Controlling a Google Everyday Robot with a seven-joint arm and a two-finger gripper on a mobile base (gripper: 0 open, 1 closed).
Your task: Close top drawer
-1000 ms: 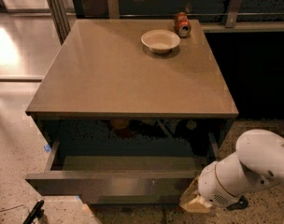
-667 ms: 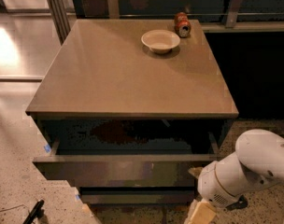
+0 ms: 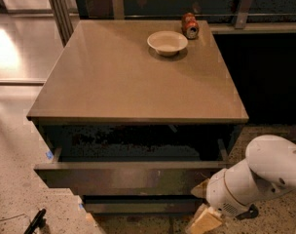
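The top drawer (image 3: 123, 178) is a wide dark-grey drawer just under the tan cabinet top (image 3: 128, 82). It stands partly pulled out, its front a short way ahead of the cabinet edge and its dark inside showing. My gripper (image 3: 202, 206) is low at the right, at the right end of the drawer front, on the end of my white arm (image 3: 260, 177).
A cream bowl (image 3: 167, 43) and a red can (image 3: 189, 26) lying on its side sit at the back of the cabinet top. A lower drawer front (image 3: 138, 206) shows beneath. A black object (image 3: 35, 222) lies on the speckled floor at bottom left. Railings run behind.
The top drawer has slid inward toward the cabinet, most of it early in the second. My gripper is still in about the same place.
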